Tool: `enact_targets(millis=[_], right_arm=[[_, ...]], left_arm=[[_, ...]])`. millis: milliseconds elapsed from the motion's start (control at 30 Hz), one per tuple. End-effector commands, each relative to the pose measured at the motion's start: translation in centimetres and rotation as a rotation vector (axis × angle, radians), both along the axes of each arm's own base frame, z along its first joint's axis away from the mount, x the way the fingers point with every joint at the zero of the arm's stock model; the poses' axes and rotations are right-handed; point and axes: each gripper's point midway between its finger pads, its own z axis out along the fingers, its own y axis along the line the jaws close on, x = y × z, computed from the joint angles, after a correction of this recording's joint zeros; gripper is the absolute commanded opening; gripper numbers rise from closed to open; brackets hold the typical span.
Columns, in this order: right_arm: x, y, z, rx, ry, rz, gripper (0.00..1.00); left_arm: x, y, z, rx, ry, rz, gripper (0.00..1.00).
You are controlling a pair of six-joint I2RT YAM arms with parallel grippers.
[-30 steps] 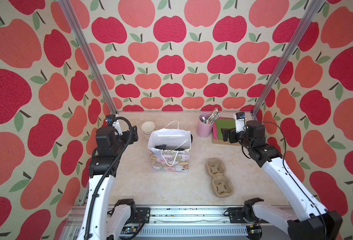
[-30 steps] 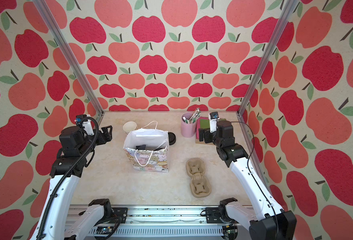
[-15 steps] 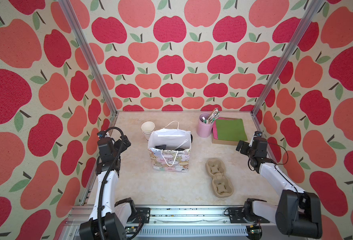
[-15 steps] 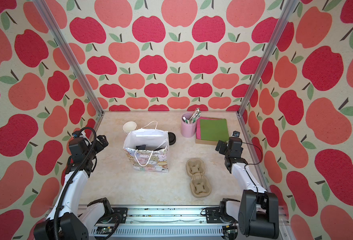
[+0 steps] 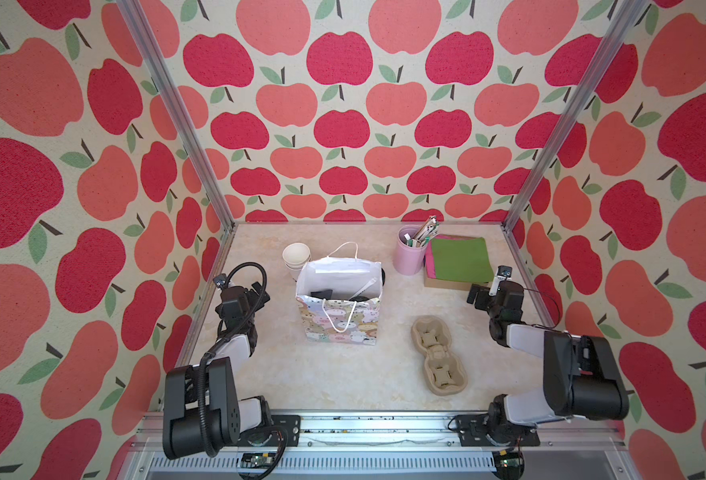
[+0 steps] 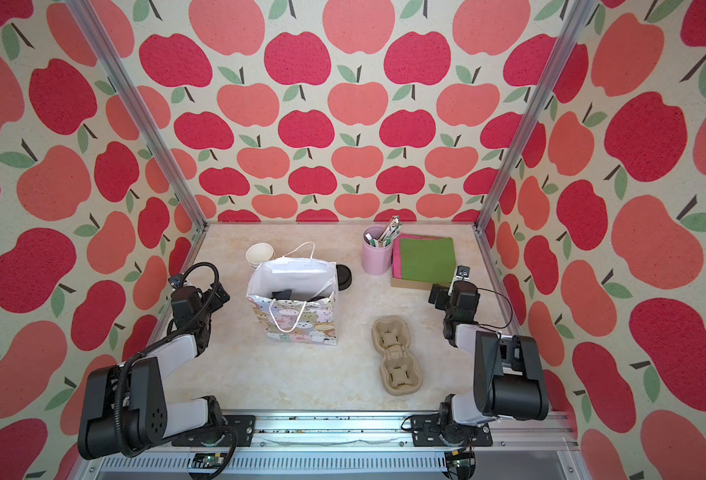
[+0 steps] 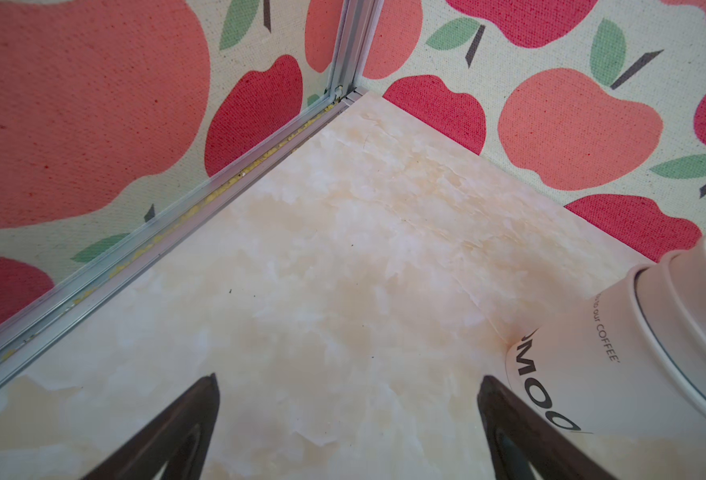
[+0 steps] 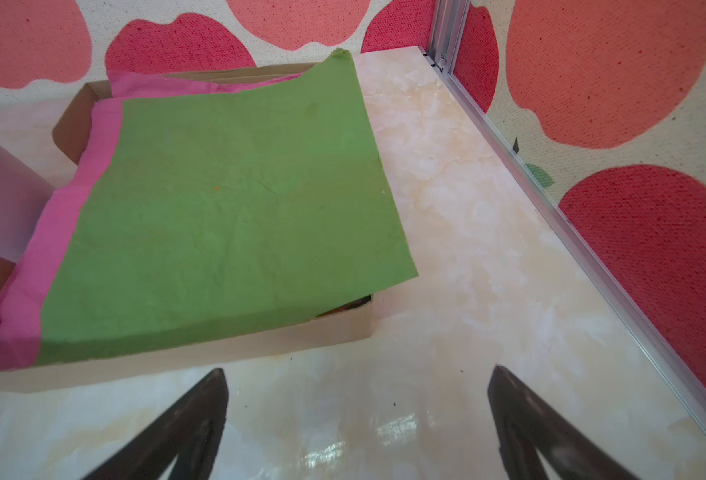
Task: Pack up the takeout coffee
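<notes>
Leftmost, the left claw point(image 7: 348, 377) is seen released and empty, low over the surface point(image 5: 343, 382), near a stack of white cups point(image 5: 296, 258). Right of these, a patterned gift bag point(image 5: 343, 328) is stood upright. Inside it the takeout coffee point(image 5: 322, 294) is only glimpsed as a black shape. Further right, a pulp cup carrier point(image 5: 438, 357) is laid nearer. Rightmost, the right claw point(image 8: 356, 370) is spread wide, empty, before green tissue paper point(image 8: 226, 199).

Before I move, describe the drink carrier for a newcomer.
Start at the patterned gift bag mid-table. Right of it, nearer the robot, lies the drink carrier: a flat brown pulp tray with two wells, unlike the upright pink cup behind.
</notes>
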Motion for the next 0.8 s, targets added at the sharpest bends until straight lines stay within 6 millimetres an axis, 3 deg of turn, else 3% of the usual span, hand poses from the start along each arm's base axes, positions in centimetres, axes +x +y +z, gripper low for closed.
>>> enact_targets(millis=[0, 133, 300, 567, 767], right_arm=[[1.2, 1.6, 2.2, -0.047, -0.116, 0.099, 0.99], [0.9, 4.1, 0.8, -0.093, -0.141, 0.207, 0.99], [0.4, 5.3, 1.2, -0.134, -0.204, 0.249, 0.99], [0.8, 5.0, 1.0, -0.131, -0.173, 0.228, 0.99], [0.7, 5.1, 0.9, -0.141, -0.176, 0.229, 0.99]], left_arm=[[1.2, 0.6, 3.3, 0.138, -0.117, 0.013, 0.99], [1.2, -0.2, 3.2, 0.208, -0.098, -0.026, 0.99], [-0.1, -0.2, 1.8, 0.222, -0.082, -0.010, 0.99], [0.1, -1.2, -1.0, 0.237, -0.084, -0.070, 0.99], [1.2, -3.2, -2.6, 0.242, -0.060, -0.190, 0.99]])
